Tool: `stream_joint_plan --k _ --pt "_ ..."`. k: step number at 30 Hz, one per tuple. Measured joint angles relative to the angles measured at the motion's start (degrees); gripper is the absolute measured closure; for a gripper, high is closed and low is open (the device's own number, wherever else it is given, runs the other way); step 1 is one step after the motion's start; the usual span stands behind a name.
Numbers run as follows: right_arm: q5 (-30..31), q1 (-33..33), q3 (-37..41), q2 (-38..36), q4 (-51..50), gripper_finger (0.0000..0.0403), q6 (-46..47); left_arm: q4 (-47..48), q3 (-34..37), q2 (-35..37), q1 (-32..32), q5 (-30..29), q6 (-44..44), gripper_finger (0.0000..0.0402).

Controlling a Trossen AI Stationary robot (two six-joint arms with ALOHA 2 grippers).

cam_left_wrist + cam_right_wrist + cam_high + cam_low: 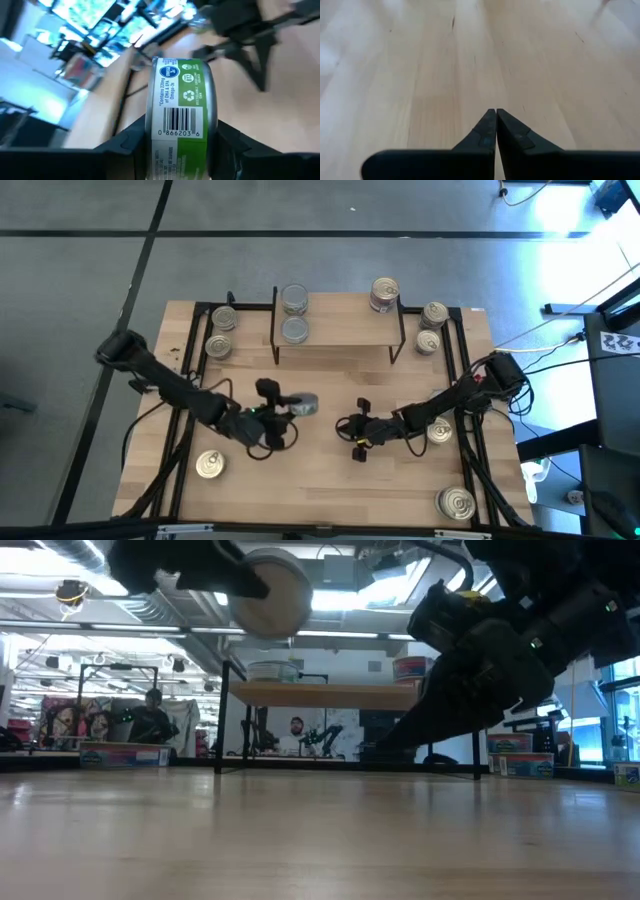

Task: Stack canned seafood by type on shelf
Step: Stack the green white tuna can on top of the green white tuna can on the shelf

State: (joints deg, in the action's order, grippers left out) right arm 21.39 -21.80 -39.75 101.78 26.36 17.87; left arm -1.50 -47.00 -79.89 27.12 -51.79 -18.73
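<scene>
1. Left gripper (285, 412) was clamped on a can (303, 404), held on its side above the table, label with barcode facing the wrist camera.
2. Shelf (335, 332) lay straight ahead beyond the can; left arm nearer.
3. Right gripper (496, 117) was shut, empty, low over the table (330, 480).
4. Can's lid type was hidden.

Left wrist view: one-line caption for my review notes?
Left gripper clamps a green-labelled can on its side, above the wooden table.

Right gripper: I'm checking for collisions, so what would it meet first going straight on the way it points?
The shut right gripper points down at the bare light-wood tabletop; it would probably meet that first.
</scene>
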Motion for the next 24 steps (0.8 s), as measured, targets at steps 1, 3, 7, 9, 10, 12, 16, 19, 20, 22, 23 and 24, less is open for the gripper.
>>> stream_joint_plan --k 1,3,7,9,10,12,16,19,20,22,23,24 --pt "0.0 0.0 0.0 0.1 0.5 0.0388 0.0 0.0 0.0 0.9 -0.7 -0.5 -0.9 0.0257" --pt "0.0 0.0 0.0 0.5 0.8 0.0388 -0.1 0.4 0.0 2.2 -2.2 -1.8 -2.4 0.0263" --pt "0.1 0.0 0.0 0.8 1.3 0.0388 -0.1 1.1 0.0 3.9 -6.0 -5.9 -4.9 0.0266" --pt "1.2 0.1 0.0 1.0 1.4 0.0388 -0.1 1.5 -0.3 4.0 -8.3 -8.4 -7.7 0.0260" --pt "2.0 0.1 0.0 1.4 2.5 0.0388 -0.1 2.2 -0.9 4.0 -9.3 -9.5 -8.9 0.0257" --pt "2.6 0.1 -0.1 2.0 3.0 0.0388 -0.1 4.4 -2.6 4.0 -11.4 -10.8 -10.4 0.0255" --pt "2.5 0.1 -0.1 3.3 4.1 0.0388 -0.1 11.0 -7.9 4.0 -15.2 -11.7 -10.9 0.0265" --pt "2.5 0.1 -0.1 4.2 4.0 0.0388 -0.1 17.6 -13.2 4.0 -17.6 -12.0 -8.8 0.0268" --pt "2.5 0.1 -0.1 4.3 3.9 0.0388 -0.1 20.2 -14.8 4.0 -18.4 -12.0 -7.5 0.0268" --pt "2.4 0.1 -0.1 4.3 3.9 0.0388 -0.1 25.2 -17.5 4.0 -20.1 -11.9 -4.6 0.0264" --pt "2.4 0.1 -0.1 4.3 4.0 0.0388 -0.1 27.3 -18.7 4.0 -20.9 -11.5 -3.4 0.0260" --pt "2.4 0.1 -0.1 4.3 4.0 0.0388 -0.1 29.0 -19.5 4.0 -21.7 -10.9 -2.3 0.0257"
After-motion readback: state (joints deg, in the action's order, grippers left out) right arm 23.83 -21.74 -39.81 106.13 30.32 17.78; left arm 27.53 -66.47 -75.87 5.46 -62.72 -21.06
